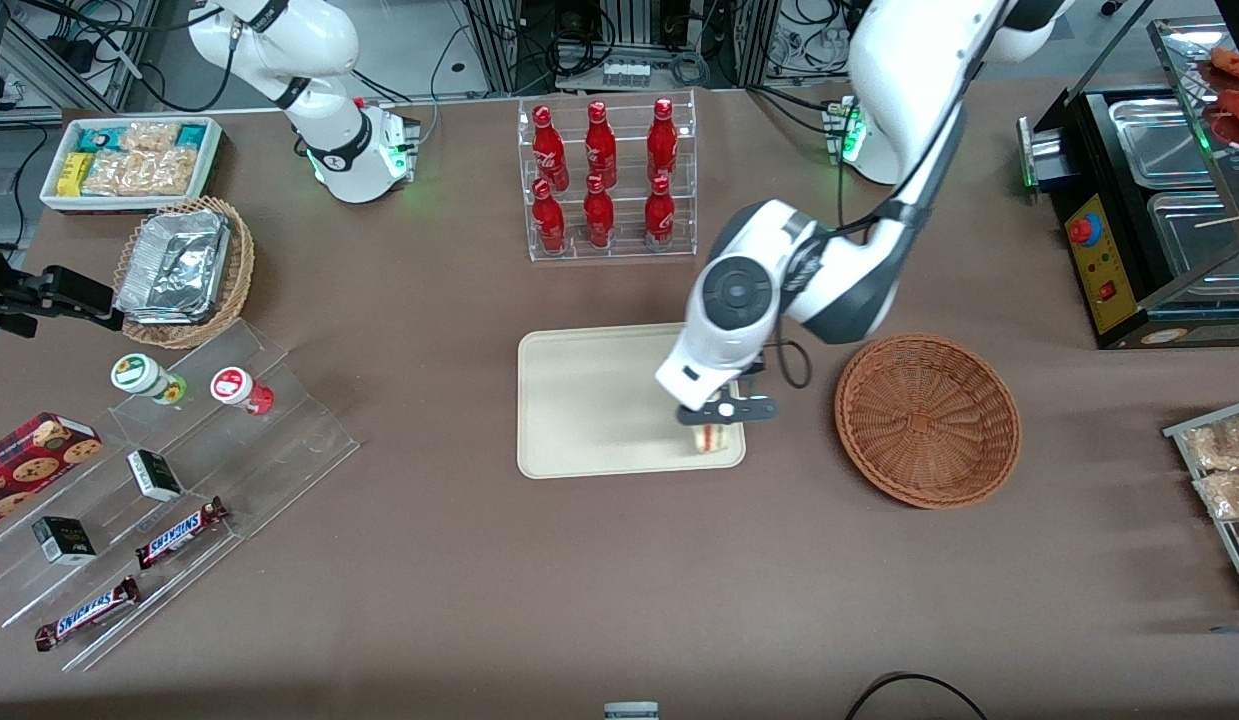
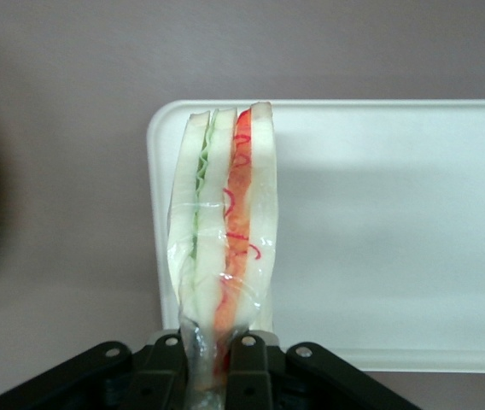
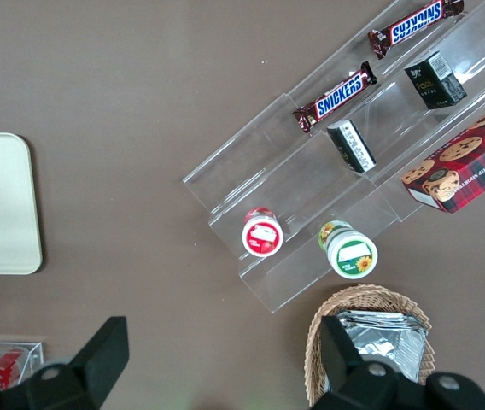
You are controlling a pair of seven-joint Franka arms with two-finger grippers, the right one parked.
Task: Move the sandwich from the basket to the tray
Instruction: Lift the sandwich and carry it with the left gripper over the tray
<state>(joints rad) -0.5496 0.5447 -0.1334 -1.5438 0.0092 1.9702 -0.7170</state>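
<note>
My left gripper [image 1: 716, 416] is shut on the sandwich [image 1: 713, 437] and holds it over the corner of the cream tray [image 1: 589, 400] that is nearest the basket and the front camera. In the left wrist view the wrapped sandwich [image 2: 224, 222] stands on edge between the black fingers [image 2: 244, 367], showing green and red-orange layers, with the tray [image 2: 396, 222] below it. I cannot tell whether the sandwich touches the tray. The reddish-brown wicker basket [image 1: 927, 419] sits beside the tray, toward the working arm's end, with nothing in it.
A clear rack of red bottles [image 1: 604, 175] stands farther from the front camera than the tray. A tan basket of foil containers [image 1: 184, 270], a white snack bin [image 1: 129, 160] and a clear stepped shelf [image 1: 169, 480] lie toward the parked arm's end. A black food warmer [image 1: 1149, 210] stands at the working arm's end.
</note>
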